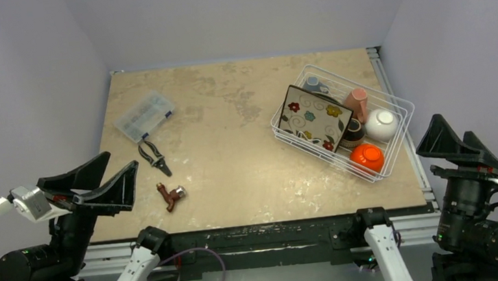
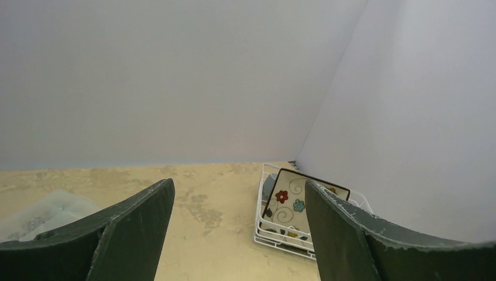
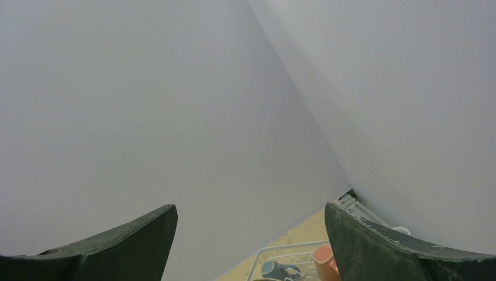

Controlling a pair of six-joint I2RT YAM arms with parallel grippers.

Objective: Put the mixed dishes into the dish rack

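Observation:
The white wire dish rack (image 1: 316, 150) stands at the table's right. In it the square flower-patterned plate (image 1: 316, 117) leans upright, with the pale blue mug (image 1: 314, 83), pink mug (image 1: 358, 102), white bowl (image 1: 382, 124), dark brown bowl (image 1: 354, 132) and orange bowl (image 1: 367, 157). The teal plate does not show. My left gripper (image 1: 121, 159) is open and empty at the near left, far from the rack. My right gripper (image 1: 450, 126) is open and empty just off the rack's near right. The left wrist view shows the rack (image 2: 275, 237) and the plate (image 2: 289, 202) between open fingers.
A clear plastic compartment box (image 1: 143, 115) lies at the left, black-handled pliers (image 1: 154, 156) just in front of it, and a small brown fitting (image 1: 171, 195) near the front edge. Walls close in the left, back and right sides. A metal rail (image 1: 383, 72) runs along the table's right edge.

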